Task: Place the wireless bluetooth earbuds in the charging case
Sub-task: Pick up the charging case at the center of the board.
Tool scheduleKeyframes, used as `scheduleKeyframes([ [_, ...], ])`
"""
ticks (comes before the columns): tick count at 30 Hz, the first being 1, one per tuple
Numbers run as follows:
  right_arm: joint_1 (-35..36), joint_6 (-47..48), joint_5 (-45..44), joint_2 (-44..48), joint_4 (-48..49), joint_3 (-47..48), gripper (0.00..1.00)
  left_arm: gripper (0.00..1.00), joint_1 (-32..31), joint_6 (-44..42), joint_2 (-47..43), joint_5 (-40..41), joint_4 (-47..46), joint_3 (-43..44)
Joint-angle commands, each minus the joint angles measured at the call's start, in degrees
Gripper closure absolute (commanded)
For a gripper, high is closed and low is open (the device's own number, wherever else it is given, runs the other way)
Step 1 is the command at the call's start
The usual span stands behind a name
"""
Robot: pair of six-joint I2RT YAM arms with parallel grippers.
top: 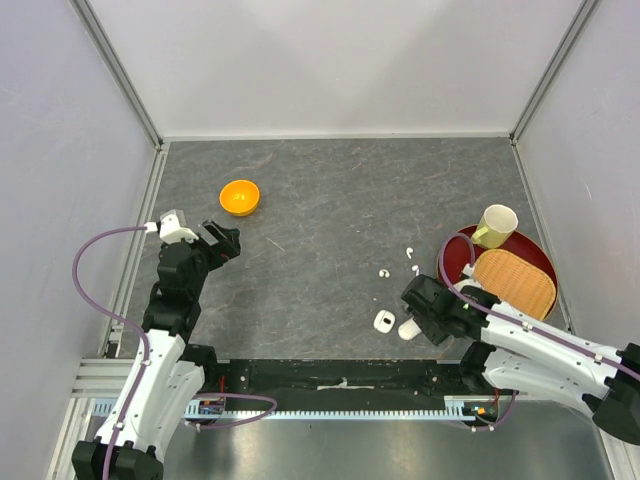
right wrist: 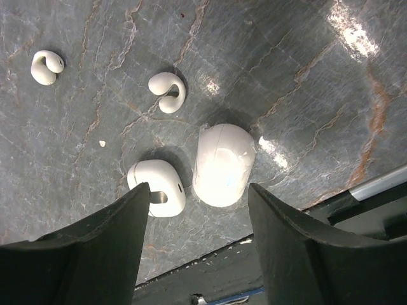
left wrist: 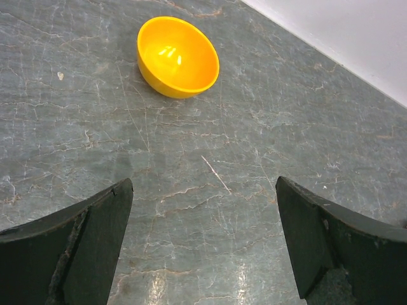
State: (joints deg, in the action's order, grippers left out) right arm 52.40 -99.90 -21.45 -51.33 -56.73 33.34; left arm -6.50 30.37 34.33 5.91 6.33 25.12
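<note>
**A:** What's hidden or hard to make out?

**B:** The second case [right wrist: 156, 186] sits partly behind one finger of the right claw [right wrist: 198, 194]. A dark slot shows in its white shell, but I can't tell whether it is open. From above, that claw's body covers part of the charging case, and the right arm is cut off at the frame's edge.

**A:** And the counts?

**B:** From above I count three earbuds [top: 384, 272], tiny white curls lying loose and apart on the surface [top: 330, 190]. The wrist view takes in only two. There are two cases: the closed charging case [right wrist: 224, 164] and the second case just beside it, both near the surface's near edge.

**A:** The claws?

**B:** The right claw is spread around the charging case with a gap showing on one side, so it grips nothing. The left claw [left wrist: 203, 235] is spread wide over bare surface and holds nothing.

**A:** What else is around?

**B:** An orange bowl [top: 240, 197] lies beyond the left claw, well apart from the earbuds. A red tray [top: 455, 258] to their right carries a cup [top: 497, 225] and a woven mat [top: 515, 283]. The second case crowds the finger next to the charging case.
</note>
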Motion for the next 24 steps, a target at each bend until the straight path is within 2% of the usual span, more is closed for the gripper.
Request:
scheduleKeyframes([
  [1,0.24,-3.37,-1.57,1.41,-1.37,-0.47,0.31,0.0,0.09,-0.75,-0.58,0.94,-0.88,-0.16],
  [11,0.16,-3.9,0.27,-1.66,-0.4,-1.88,0.32,0.0,0.09,-0.66,-0.31,1.03,-0.61,-0.08],
  [24,0.16,-3.99,0.54,-4.74,5.75,-4.16,0.32,0.0,0.17,-0.58,0.04,1.47,-0.88,-0.16],
])
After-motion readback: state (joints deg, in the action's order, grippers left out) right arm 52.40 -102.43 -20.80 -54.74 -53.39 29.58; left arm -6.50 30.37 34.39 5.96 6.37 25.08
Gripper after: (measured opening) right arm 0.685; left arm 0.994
